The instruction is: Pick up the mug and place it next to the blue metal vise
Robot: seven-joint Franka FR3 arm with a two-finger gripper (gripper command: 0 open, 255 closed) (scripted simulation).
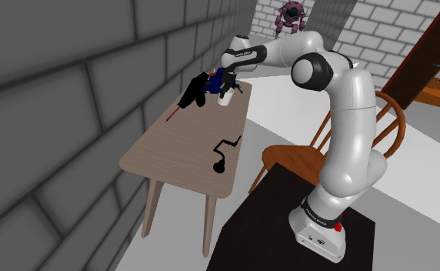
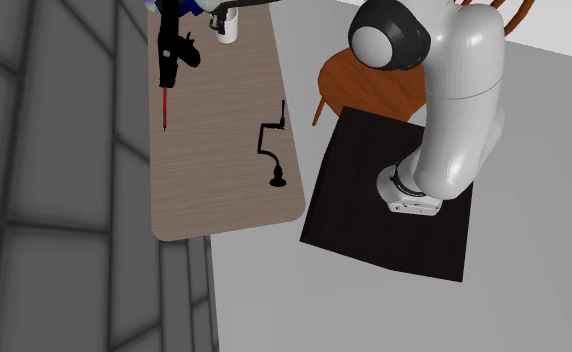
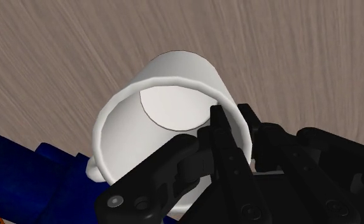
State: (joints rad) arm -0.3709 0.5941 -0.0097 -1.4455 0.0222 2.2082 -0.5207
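Mug (image 3: 168, 102), plain white, is at the far end of the wood-grain tabletop (image 1: 172, 158) in the shoulder view, just beside the blue vise (image 3: 28, 168), with its opening towards the wrist camera. The tool (image 3: 233, 127) pinches the mug's wall at the rim, one finger inside and one outside. Whether its base touches the tabletop I cannot tell. Well apart lies a black crank (image 1: 225, 152), and by the wall a black-and-red gun-shaped thing (image 1: 191, 94).

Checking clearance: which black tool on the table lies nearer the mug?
The long one with the red tip, beside the mug; the crank-shaped one lies farther off.
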